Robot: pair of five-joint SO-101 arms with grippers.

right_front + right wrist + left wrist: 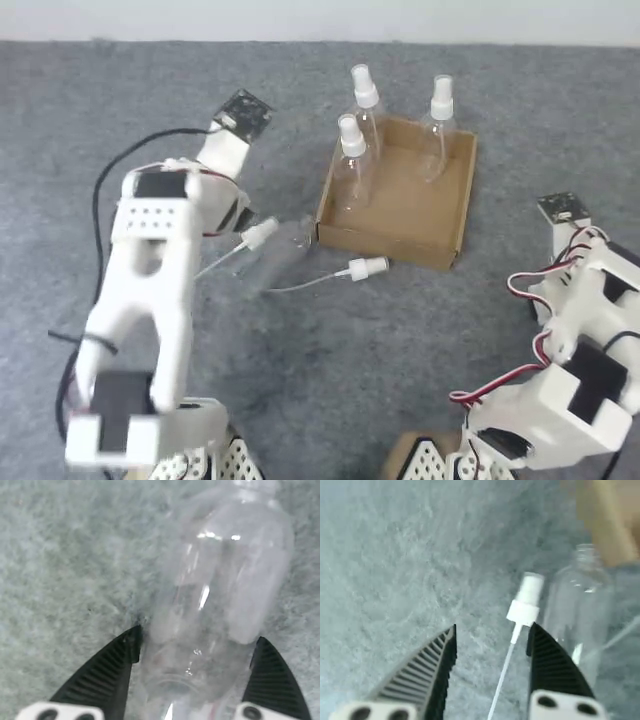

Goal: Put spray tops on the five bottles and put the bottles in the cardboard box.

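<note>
The left end effector (493,629) stood well open with nothing in its grip; a loose spray top (524,611) lay on the grey surface (395,555) between the jaws, its head just past the fingertips and its thin tube running back close along one finger (547,665); just beside that finger lay an open-necked bottle (580,605) on its side, with a corner of the cardboard box (602,515) beyond its neck. The right end effector (197,636) stood open with a clear bottle (225,570) lying between its jaws, base toward the wrist, neck pointing away. The high view gave the wider layout; the left arm (150,290) stretched toward the box's near corner, the right arm (585,350) sat folded well apart from the box; a second spray top (365,268) lay just in front of the box wall; three capped bottles (352,165) stood upright inside the box.
</note>
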